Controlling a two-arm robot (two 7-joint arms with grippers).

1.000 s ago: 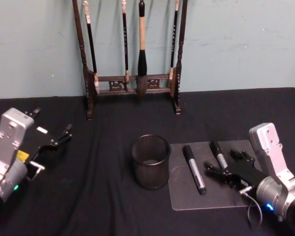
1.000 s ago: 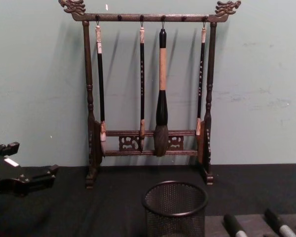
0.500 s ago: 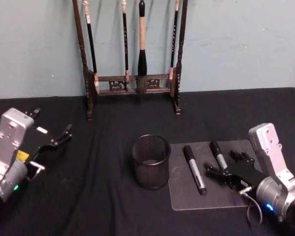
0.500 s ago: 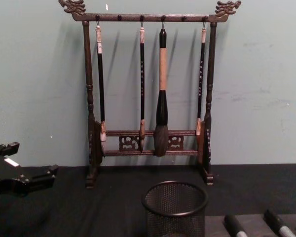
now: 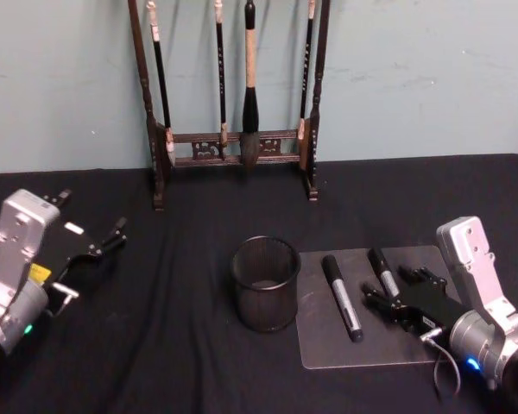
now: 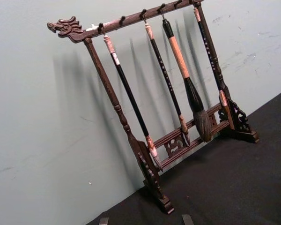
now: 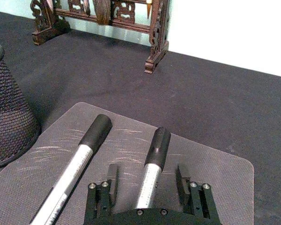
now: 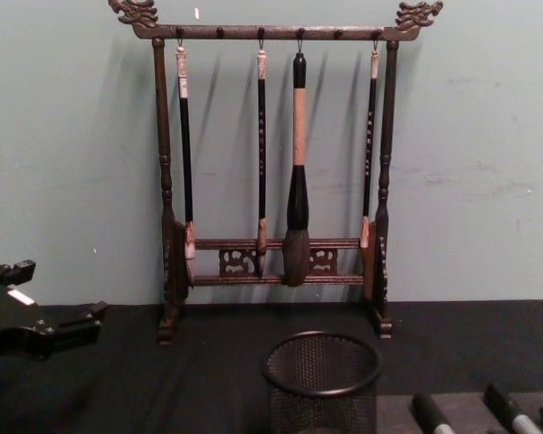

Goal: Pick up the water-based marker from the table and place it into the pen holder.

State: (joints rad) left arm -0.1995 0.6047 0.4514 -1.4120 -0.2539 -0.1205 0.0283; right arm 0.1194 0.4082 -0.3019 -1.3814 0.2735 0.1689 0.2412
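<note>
Two arms reach in low over the table. The right gripper comes in from 4 o'clock of the holder, its wrist sloped forward and down. Its fingers are spread and straddle the marker. The right wrist view shows a gap between the barrel and each finger, so nothing is pinched.

The marker lies flat on a grey mat, black cap toward 12 o'clock. A second marker lies near it at its 9 o'clock, apart from it and from the gripper's inner finger. The left gripper hangs above the table at the holder's 9 o'clock, well apart, fingers spread on nothing, aimed toward the rack.

The mat's left edge runs close to the holder at its 3 o'clock; whether they touch I cannot tell. Bare mat lies at 3 o'clock of the outer finger. Bare table runs from the holder toward the rack at 12 o'clock and toward the left gripper at 9 o'clock.

Against a second ago, the right gripper has barely shifted over the marker. Both markers, the holder and the left arm lie as they did.
</note>
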